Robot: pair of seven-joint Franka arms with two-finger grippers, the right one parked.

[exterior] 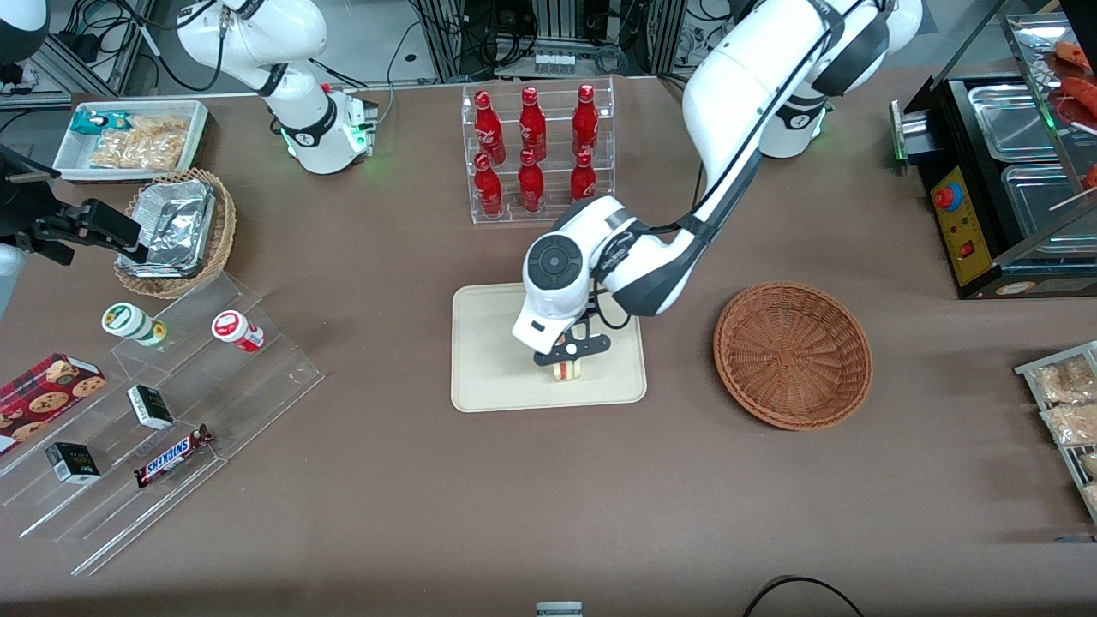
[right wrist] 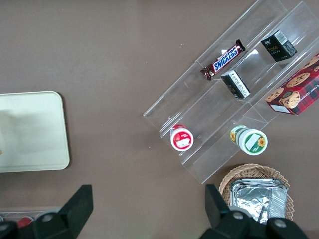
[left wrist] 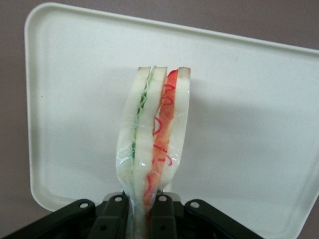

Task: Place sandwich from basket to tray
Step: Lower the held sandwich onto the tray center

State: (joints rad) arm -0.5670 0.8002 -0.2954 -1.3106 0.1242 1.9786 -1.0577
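My gripper (exterior: pixel 567 363) hangs low over the tray (exterior: pixel 488 377), its fingers (left wrist: pixel 162 219) pressed against the two bread faces of the sandwich (left wrist: pixel 152 144). The wrapped wedge stands on edge, with green filling in one layer and red in the other, over the tray's near part. The basket (exterior: pixel 793 354) sits well apart, to the right of the tray in the front view. Red bottles (exterior: pixel 533 150) stand in a clear rack farther from the front camera.

We see cream tray (right wrist: pixel 32 132) on brown desk (right wrist: pixel 109 59); Snickers bar (right wrist: pixel 223 59), cookie box (right wrist: pixel 294 94) on clear stepped shelf (right wrist: pixel 214 114).
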